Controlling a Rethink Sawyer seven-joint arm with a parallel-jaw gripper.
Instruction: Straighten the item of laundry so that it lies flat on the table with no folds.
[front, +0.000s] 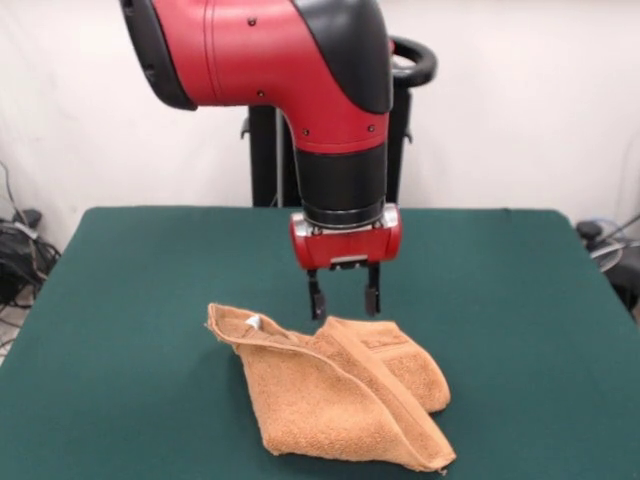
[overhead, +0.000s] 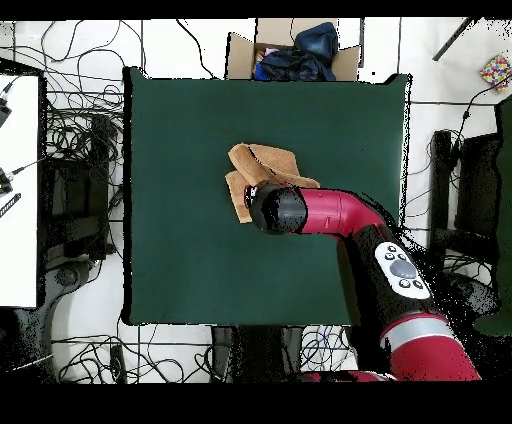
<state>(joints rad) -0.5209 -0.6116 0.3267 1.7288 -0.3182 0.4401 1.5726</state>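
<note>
Currently the towel (front: 340, 395) lies folded over itself mid-worktop (front: 520, 300). The claw (front: 344, 298) hangs empty, jaws parted, just above its far edge. Suggest pinching only the top layer, then pulling outward.

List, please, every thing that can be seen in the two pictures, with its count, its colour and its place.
towel: one, orange-tan, folded over itself, on the table near its middle
label: one, white, on the towel's upper fold
table: one, dark green top
cardboard box: one, brown, on the floor beyond the table's far edge, dark blue cloth inside
cables: many, black, on the floor around the table
arm: one, red and black, reaching over the towel
end effector: one, red body with black fingers, open, just above the towel's rear edge
</note>
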